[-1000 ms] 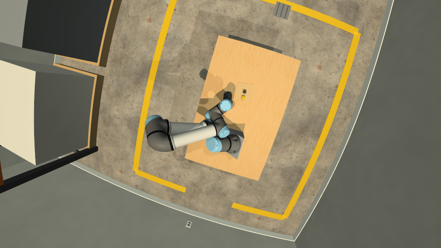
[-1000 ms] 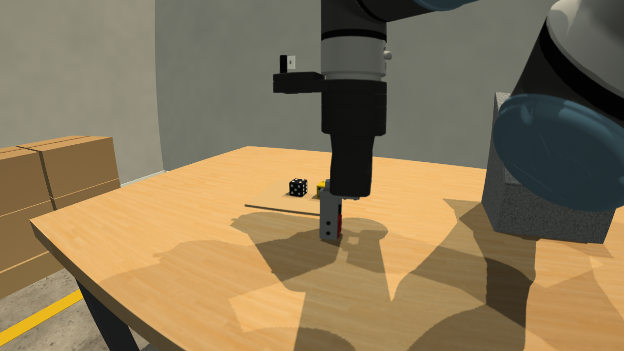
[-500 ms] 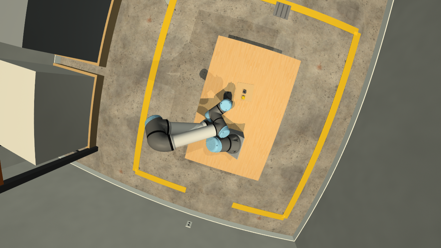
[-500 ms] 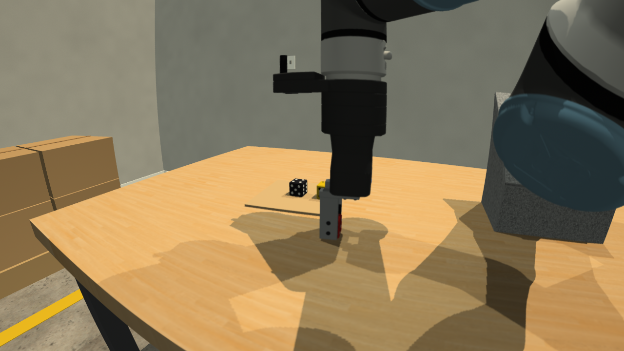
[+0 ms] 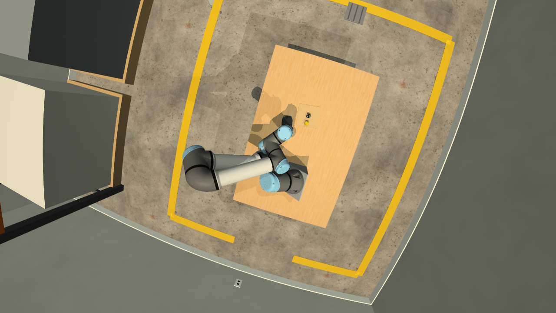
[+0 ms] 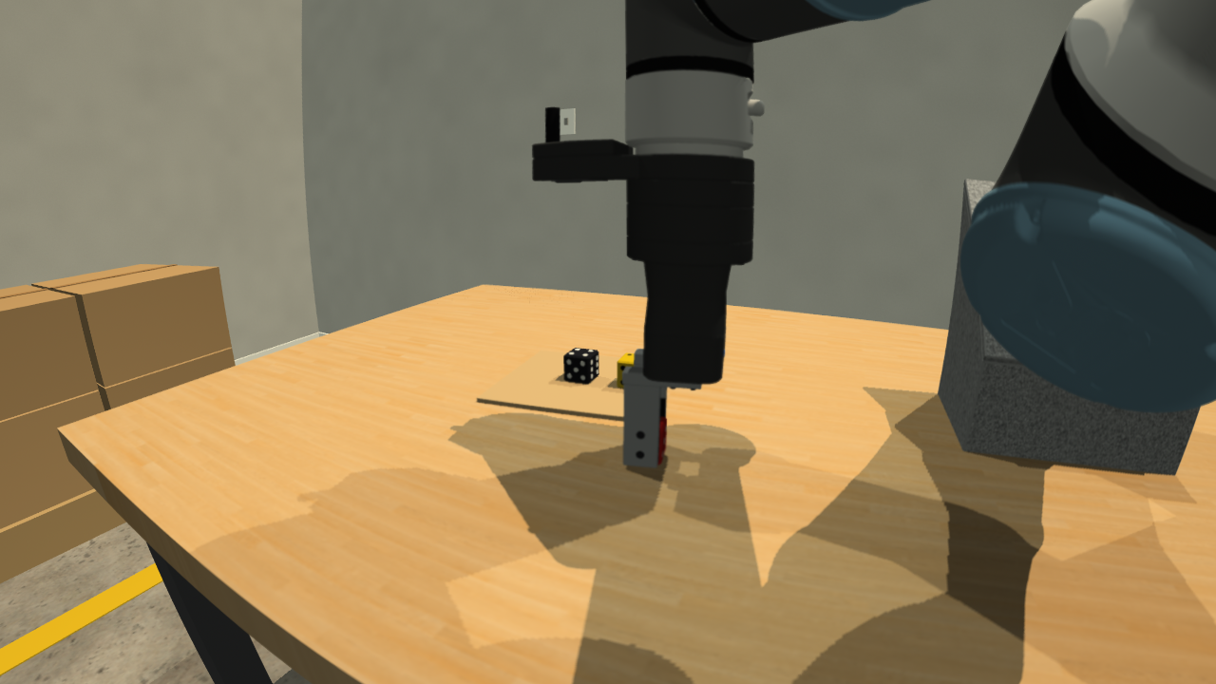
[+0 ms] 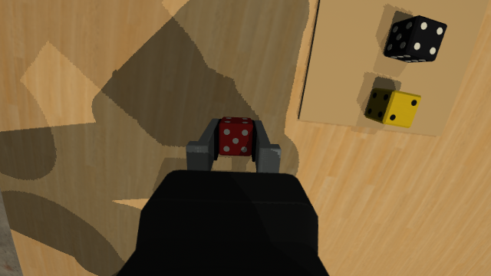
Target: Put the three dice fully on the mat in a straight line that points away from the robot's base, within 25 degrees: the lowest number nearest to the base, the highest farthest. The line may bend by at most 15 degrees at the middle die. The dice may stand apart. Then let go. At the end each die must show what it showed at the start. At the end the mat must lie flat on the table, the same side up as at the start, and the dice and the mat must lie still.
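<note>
table (image 6: 280, 442): light wood, dark legs
mat (image 7: 345, 50): tan, flat on table, carries two dice
red die (image 7: 235, 136): low at table surface beside mat, contact unclear
arm pedestal (image 6: 1003, 416): grey block on table

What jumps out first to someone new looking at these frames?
The end effector is shut on a red die low over the bare wooden table, just off the mat. On the mat stand a black die and, beside it, a yellow die. Broad arm shadows sprawl across the table around the end effector.
</note>
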Tool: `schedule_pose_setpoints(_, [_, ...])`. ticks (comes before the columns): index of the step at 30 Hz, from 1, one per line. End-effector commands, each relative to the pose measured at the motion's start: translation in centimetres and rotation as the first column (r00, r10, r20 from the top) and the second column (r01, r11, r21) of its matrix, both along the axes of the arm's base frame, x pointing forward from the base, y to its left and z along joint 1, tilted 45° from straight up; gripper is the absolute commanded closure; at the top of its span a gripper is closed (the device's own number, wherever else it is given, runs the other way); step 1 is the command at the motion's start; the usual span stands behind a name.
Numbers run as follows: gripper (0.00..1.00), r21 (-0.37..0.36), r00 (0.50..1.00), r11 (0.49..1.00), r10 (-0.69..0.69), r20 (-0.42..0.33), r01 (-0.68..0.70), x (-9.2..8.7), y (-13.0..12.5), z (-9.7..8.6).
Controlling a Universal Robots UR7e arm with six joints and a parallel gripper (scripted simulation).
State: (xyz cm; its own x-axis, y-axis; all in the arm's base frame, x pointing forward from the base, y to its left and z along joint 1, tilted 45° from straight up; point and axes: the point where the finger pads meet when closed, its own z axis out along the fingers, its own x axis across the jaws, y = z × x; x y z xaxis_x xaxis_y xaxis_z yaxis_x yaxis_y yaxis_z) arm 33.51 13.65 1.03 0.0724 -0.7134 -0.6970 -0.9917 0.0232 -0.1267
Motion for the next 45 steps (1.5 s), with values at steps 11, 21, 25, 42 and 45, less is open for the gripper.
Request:
schedule_pose_setpoints(11, [0.51,-0.005,1.000,1.000,-0.002,0.005,0.002,-0.1,-2.1,1.9])
schedule_pose_setpoints(21, [0.51,-0.005,1.000,1.000,-0.002,0.004,0.002,-0.5,-4.8,4.8])
schedule_pose_setpoints(25, [0.51,-0.005,1.000,1.000,-0.002,0.004,0.002,-0.6,-5.4,5.3])
schedule_pose_setpoints(42, [0.51,-0.004,1.000,1.000,-0.002,0.004,0.002,-0.9,-7.2,7.1])
schedule_pose_setpoints(45, [0.51,-0.002,1.000,1.000,-0.001,0.002,0.001,-1.0,-7.0,7.1])
